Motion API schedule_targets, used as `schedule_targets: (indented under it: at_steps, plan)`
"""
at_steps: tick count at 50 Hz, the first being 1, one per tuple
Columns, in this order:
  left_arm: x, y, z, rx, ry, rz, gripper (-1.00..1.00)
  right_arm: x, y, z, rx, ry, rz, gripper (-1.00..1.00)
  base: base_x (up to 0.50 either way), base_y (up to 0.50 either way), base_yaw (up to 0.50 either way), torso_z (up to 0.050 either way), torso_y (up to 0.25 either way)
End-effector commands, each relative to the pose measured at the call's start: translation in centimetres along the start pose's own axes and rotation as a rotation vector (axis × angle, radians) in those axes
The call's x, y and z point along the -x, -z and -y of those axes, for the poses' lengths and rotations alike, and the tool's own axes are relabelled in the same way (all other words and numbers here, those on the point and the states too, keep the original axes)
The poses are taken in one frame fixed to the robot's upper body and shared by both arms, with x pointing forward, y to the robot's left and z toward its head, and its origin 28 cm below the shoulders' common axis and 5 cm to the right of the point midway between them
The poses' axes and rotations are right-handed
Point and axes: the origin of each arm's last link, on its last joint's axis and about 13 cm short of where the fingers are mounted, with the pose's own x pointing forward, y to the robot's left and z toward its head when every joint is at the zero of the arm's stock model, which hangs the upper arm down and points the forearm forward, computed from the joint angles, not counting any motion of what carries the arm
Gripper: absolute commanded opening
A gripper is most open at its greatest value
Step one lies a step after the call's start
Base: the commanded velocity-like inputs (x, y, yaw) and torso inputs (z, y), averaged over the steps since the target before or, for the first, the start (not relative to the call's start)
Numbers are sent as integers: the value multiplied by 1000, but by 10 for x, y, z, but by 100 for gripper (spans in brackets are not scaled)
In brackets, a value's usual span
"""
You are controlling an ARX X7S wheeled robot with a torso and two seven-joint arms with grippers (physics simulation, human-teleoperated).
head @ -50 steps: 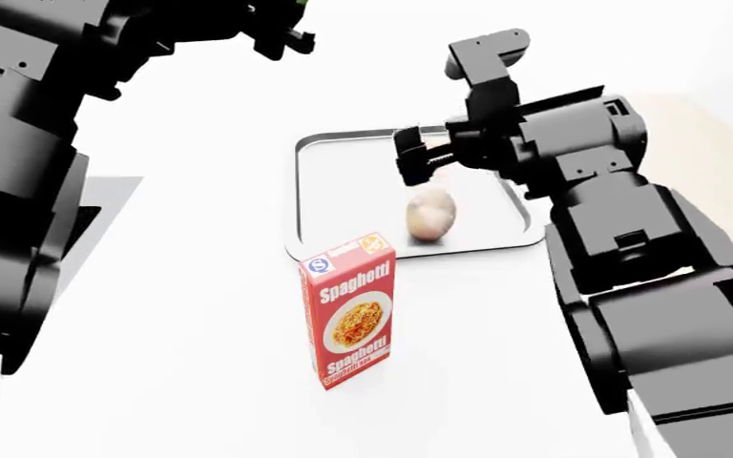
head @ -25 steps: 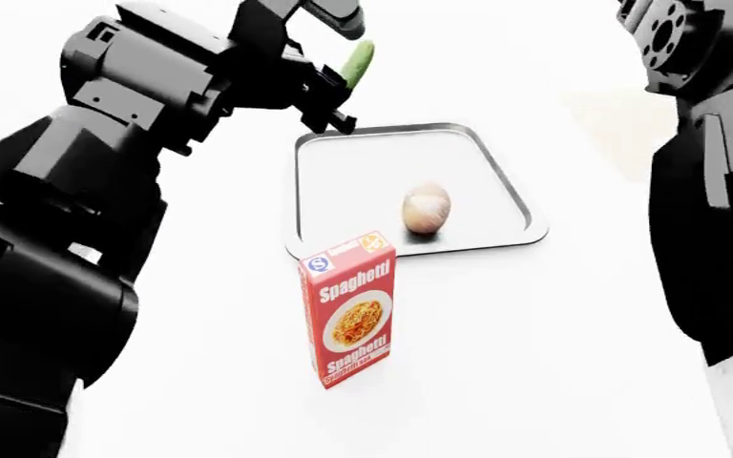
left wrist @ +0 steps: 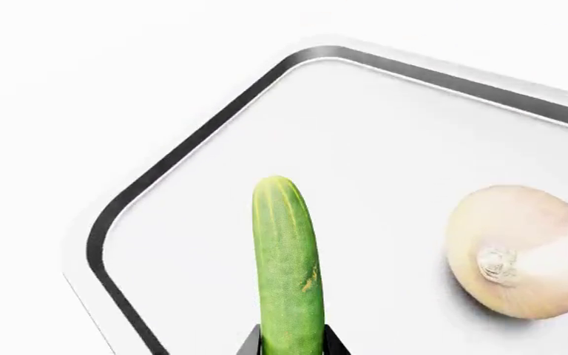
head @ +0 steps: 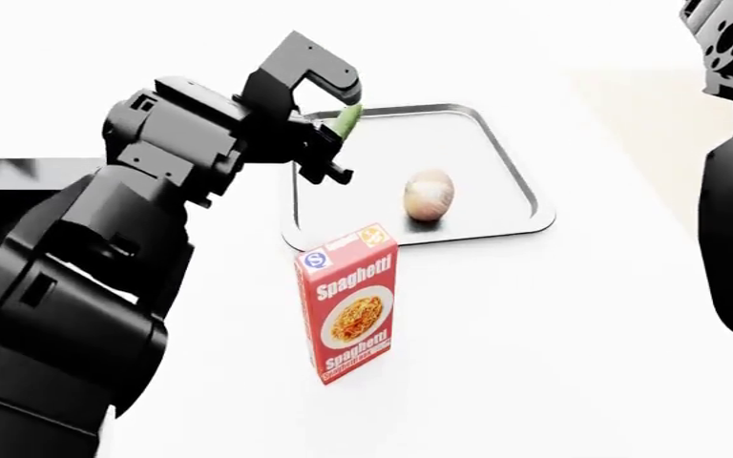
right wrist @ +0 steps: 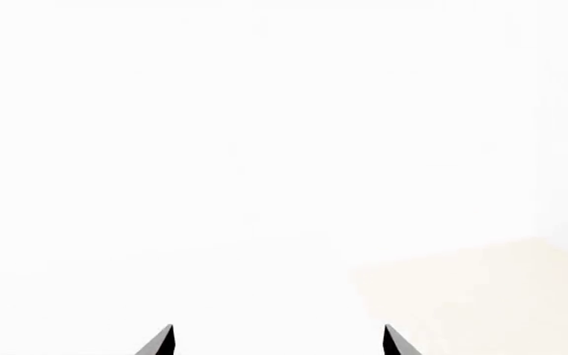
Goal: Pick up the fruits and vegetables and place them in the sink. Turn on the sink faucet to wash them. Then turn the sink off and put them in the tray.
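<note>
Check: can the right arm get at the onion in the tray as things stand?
Probably yes. The onion lies uncovered in the tray, nothing above it, and the right gripper is open and empty. The left gripper, holding the cucumber, sits at the tray's far-left corner, clear of it.

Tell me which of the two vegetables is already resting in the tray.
The onion: round, pale tan-pink, it sits on the tray floor untouched. The green cucumber is clamped in the left pincer above the tray's far-left corner.
</note>
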Motion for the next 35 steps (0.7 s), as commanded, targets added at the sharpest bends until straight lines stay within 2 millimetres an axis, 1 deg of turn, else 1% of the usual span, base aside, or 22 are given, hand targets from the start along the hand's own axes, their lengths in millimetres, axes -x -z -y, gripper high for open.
schedule_targets:
  at_steps: [1,8,9,14,18,22,26,30,33,35]
  plan:
    - [-11,16,8,-13,23,-60,-100,2,13,13,-12,32,-12,100,0,0,0,0,0]
    - [-14,19,12,-22,51,-77,-100,2,17,15,-14,14,-27,100,0,0,0,0,0]
    - [-14,19,12,-24,51,-74,100,2,17,15,-13,12,-30,100,0,0,0,0,0]
    - [-12,11,10,-26,13,-20,100,2,19,15,-3,-12,-44,100,0,0,0,0,0]
    - [-8,-3,7,-26,-53,78,100,2,13,11,10,-21,-36,100,0,0,0,0,0]
    - [-2,-20,1,-21,-148,229,100,1,7,7,27,-31,-29,100,0,0,0,0,0]
    - [9,-38,-6,11,-202,355,100,0,2,1,40,-46,-21,100,0,0,0,0,0]
    - [20,-51,-14,3,-256,483,100,0,4,-2,54,-58,-26,100,0,0,0,0,0]
    - [34,-65,-23,-12,-295,575,100,-1,2,-5,74,-64,-24,100,0,0,0,0,0]
    - [45,-74,-29,-6,-315,632,100,-1,-3,-8,91,-76,-18,100,0,0,0,0,0]
